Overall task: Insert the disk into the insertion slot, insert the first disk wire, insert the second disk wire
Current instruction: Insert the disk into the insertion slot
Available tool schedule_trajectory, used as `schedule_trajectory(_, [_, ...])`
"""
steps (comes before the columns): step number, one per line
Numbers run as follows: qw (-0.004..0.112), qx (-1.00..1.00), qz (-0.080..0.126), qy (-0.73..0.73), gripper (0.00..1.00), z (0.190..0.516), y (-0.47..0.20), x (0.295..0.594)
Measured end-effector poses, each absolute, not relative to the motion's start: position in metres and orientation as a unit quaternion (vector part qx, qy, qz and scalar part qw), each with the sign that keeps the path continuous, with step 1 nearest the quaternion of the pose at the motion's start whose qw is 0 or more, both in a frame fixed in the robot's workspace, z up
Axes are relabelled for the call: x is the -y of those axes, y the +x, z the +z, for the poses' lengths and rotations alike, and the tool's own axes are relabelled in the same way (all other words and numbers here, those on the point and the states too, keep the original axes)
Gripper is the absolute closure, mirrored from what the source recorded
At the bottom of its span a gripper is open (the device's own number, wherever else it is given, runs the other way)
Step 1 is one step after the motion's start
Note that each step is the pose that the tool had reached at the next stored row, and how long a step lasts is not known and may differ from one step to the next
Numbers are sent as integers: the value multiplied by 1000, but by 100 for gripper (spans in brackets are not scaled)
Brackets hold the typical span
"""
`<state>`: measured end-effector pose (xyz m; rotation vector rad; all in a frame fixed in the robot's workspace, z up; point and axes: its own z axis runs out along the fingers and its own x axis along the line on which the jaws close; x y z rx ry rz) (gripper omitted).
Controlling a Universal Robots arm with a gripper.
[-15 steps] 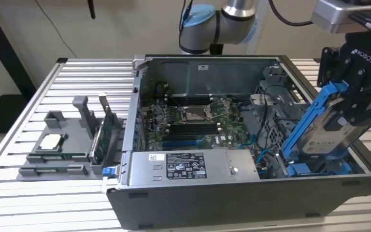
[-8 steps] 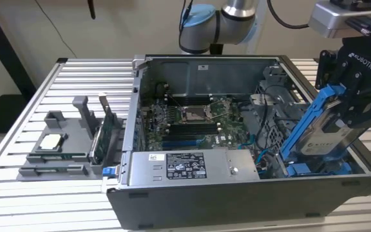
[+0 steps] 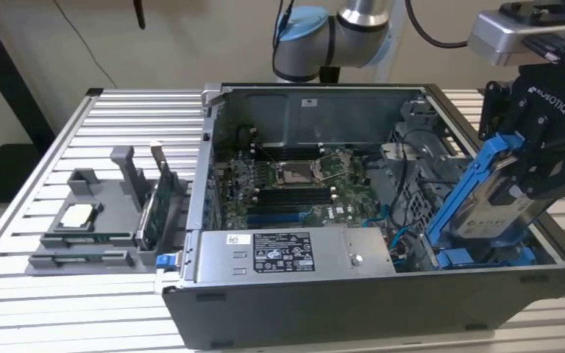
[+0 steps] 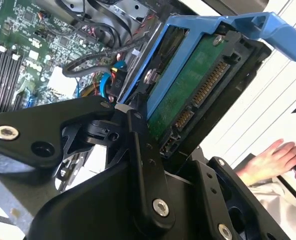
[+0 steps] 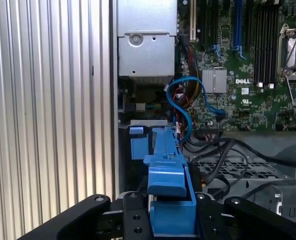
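Exterior view frames an open computer case (image 3: 361, 305) lying on a slatted metal table (image 3: 27, 294), with the arm (image 3: 356, 22) reaching in from behind. The gripper (image 3: 520, 185) hangs over the case at the exterior view's right, its jaws clenched on the disk (image 3: 494, 209), which sits in a blue frame (image 3: 464, 184). The disk is tilted steeply, upper end by the gripper body and lower end down at the slot (image 3: 479, 257), the blue-edged bay in the case's near corner at the exterior view's right. Whether that lower end has entered the bay cannot be told. A grey power box (image 3: 282, 254) lies along the near wall beside the bay, and the green main board (image 3: 293, 184) covers the floor of the case behind it. A grey holder (image 3: 96, 220) stands on the table, well apart, at the exterior view's left. In the second wrist view the black fingers (image 4: 140, 145) press against the disk's sides, its green underside and connector facing the camera, and a person's hand (image 4: 280, 155) shows beyond the case. In the first wrist view the blue frame runs from between the fingers towards the bay, and blue cables (image 5: 182, 107) curl over the board just beside it.
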<state>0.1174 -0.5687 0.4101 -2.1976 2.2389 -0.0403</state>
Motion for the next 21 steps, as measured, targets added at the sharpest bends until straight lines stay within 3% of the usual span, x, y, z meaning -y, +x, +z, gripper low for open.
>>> schedule_trajectory(21, [2, -714, -13, -700, 67, 390, 117, 569])
